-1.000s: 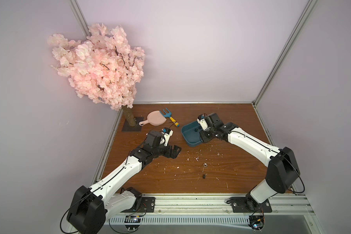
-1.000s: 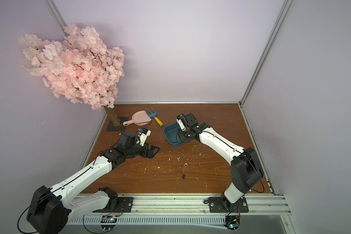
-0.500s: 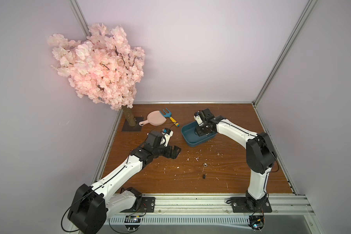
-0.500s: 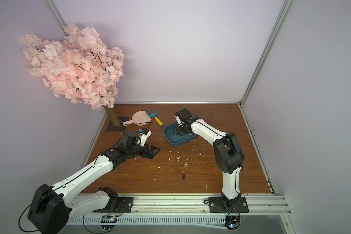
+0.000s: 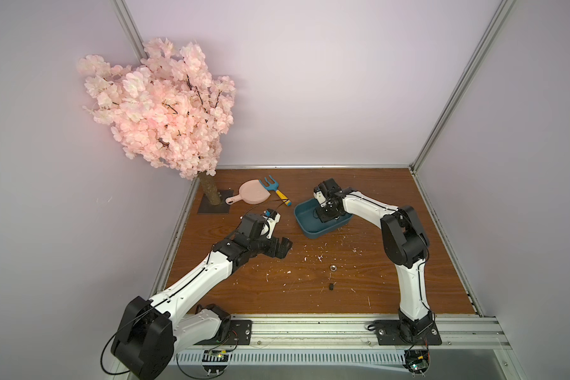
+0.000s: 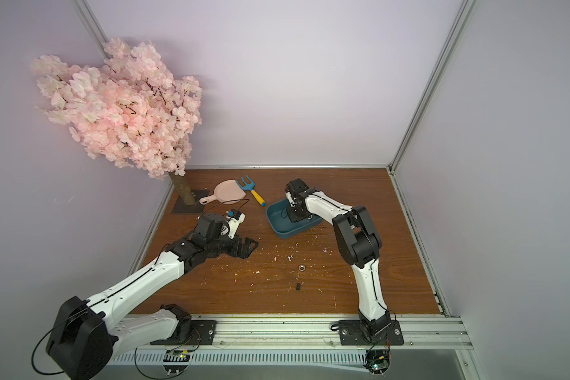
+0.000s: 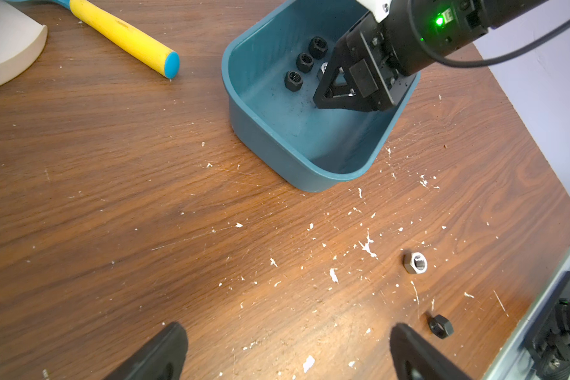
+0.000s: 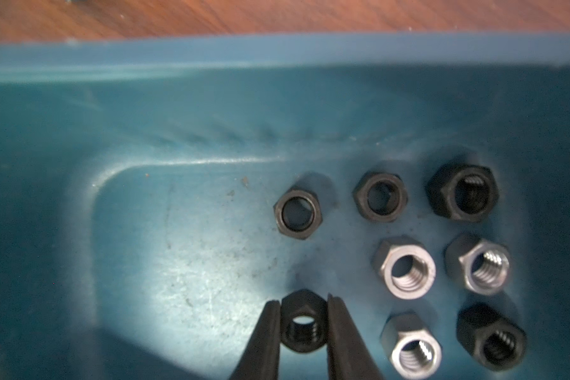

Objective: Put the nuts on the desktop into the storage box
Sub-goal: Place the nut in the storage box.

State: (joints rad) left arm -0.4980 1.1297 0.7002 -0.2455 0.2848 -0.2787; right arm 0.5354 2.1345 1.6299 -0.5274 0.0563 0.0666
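Right gripper [image 8: 303,301] pinches a black nut [image 8: 301,325] across its flats, low inside the storage box [image 8: 211,52], beside seven others. Left gripper [image 7: 287,327] hangs wide open over the desktop [image 7: 112,197]. A silver nut [image 7: 415,262] and a loose black nut [image 7: 440,326] lie toward its front edge. Probably light, rigid and slick, so best gripped on opposite flats.
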